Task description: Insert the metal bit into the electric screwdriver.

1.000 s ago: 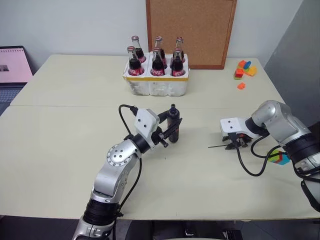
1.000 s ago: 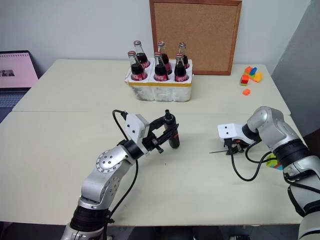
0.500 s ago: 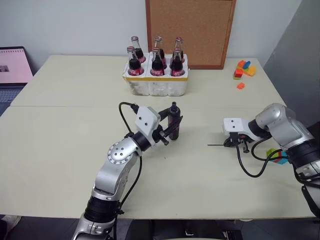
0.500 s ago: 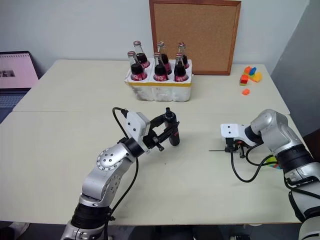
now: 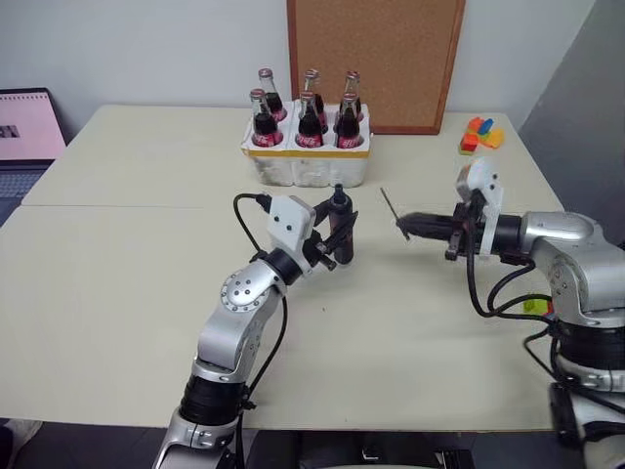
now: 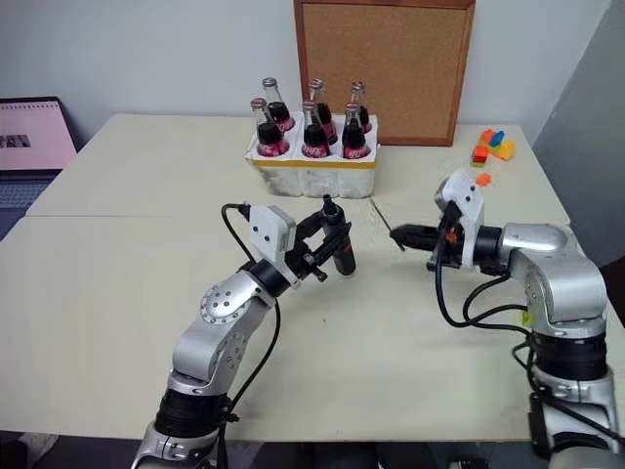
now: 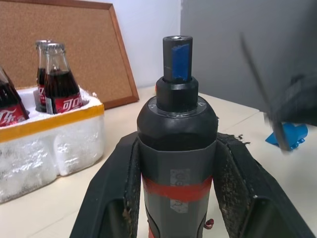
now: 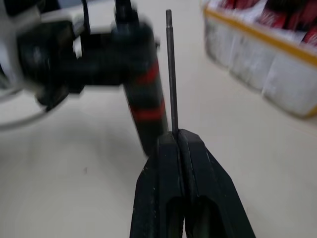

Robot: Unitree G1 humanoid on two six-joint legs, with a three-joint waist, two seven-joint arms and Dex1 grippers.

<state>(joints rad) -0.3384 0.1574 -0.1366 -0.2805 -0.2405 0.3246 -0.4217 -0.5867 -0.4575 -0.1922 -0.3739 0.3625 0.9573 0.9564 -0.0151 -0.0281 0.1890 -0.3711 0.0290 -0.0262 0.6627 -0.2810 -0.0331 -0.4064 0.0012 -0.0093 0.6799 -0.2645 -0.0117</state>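
Observation:
The electric screwdriver, black with a red band, stands upright above the table with its socket end up. My left gripper is shut on its body; in the left wrist view its fingers clamp the screwdriver from both sides. My right gripper hovers level just right of it, pointing at it, shut on the metal bit. The thin grey bit sticks out of the closed fingertips beside the screwdriver, apart from its socket.
A white foam crate of cola bottles stands behind the screwdriver, with a cork board leaning on the wall behind it. Coloured blocks lie at the far right, another lies by the right arm. A laptop is far left.
My right gripper closed on the metal bit on the table, lifted it and swung up and left toward the screwdriver, turning level. The left gripper kept the screwdriver almost still.

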